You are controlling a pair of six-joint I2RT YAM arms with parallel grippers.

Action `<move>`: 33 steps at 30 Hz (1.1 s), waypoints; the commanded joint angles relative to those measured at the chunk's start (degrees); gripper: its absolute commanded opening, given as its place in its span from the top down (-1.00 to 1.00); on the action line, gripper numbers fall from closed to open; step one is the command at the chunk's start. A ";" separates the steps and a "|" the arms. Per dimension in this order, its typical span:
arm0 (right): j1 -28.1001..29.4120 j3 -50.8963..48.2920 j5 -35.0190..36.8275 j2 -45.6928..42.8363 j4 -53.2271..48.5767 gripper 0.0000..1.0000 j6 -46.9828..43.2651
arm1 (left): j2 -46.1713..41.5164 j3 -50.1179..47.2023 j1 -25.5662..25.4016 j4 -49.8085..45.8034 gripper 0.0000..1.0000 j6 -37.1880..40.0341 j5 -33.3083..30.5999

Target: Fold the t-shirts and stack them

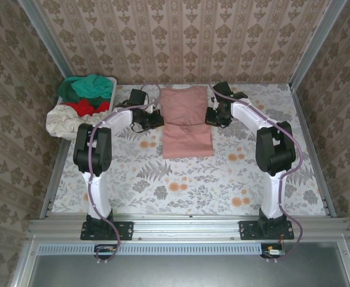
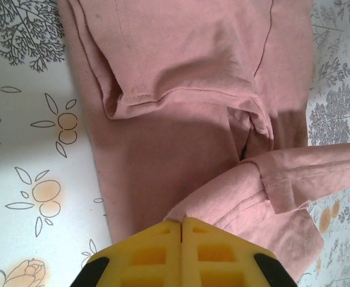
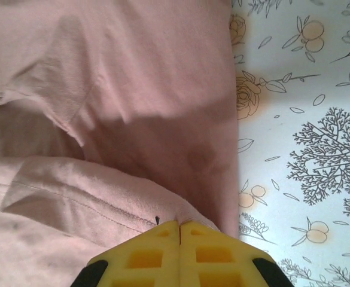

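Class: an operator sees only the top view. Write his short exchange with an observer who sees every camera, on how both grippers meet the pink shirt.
Operator: From above I can't see the left fingers. Are they shut?
Observer: Yes. The left gripper is shut, and its yellow fingers seem to pinch a raised fold of the pink shirt.
Operator: And the right?
Observer: The right gripper is shut too, its tips closing on a stitched hem.
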 commanded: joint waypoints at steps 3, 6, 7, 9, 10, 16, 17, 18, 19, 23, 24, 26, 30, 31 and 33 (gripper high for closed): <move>-0.98 2.66 1.32 1.45 -3.14 0.63 0.44 | 4.31 5.04 1.28 -3.96 0.85 2.82 1.41; -0.67 1.29 2.00 0.13 -2.67 0.41 0.79 | 5.05 6.50 2.10 -4.85 0.43 3.50 0.94; -0.42 -0.11 2.42 -1.16 -1.69 0.35 0.95 | 5.17 7.02 2.34 -5.35 0.41 4.03 0.84; 1.18 -4.17 5.36 -5.40 0.31 0.34 1.42 | 5.25 8.03 2.86 -6.40 0.33 4.67 0.55; 2.43 -6.64 6.10 -7.44 2.14 0.40 1.30 | 5.17 8.36 2.97 -6.66 0.33 5.07 0.54; 11.51 -14.57 1.48 -6.22 10.75 0.60 -0.13 | 2.69 8.20 3.70 -6.36 0.32 5.30 0.13; 11.96 -13.27 1.70 -3.79 10.60 0.64 -0.35 | 1.26 6.75 3.65 -5.22 0.32 5.01 -0.18; 12.11 -11.54 2.11 -1.51 8.40 0.68 -0.29 | -0.40 4.76 3.55 -4.07 0.31 4.97 -0.40; 12.06 -10.22 2.93 0.21 7.74 0.68 -0.20 | -2.27 2.91 3.38 -2.73 0.29 4.94 -0.73; 11.89 -3.70 6.65 5.69 5.10 0.68 -0.81 | -12.05 -9.62 1.66 4.13 0.16 4.53 -4.51; 11.85 -2.00 7.24 6.81 4.11 0.68 -0.84 | -14.32 -13.15 0.92 6.26 0.13 4.05 -5.18; 11.78 0.64 8.43 8.76 2.43 0.68 -1.32 | -17.27 -18.50 -0.64 8.87 0.11 3.67 -6.16; 11.67 5.85 10.19 11.50 -0.34 0.66 -2.07 | -18.78 -26.10 -5.58 12.55 0.10 3.76 -8.29; 11.60 6.90 10.13 12.08 -0.85 0.65 -2.34 | -18.27 -26.88 -6.71 13.18 0.10 3.89 -8.41; 11.37 9.29 10.21 13.56 -2.13 0.63 -2.76 | -16.24 -27.40 -9.29 13.03 0.10 4.64 -9.41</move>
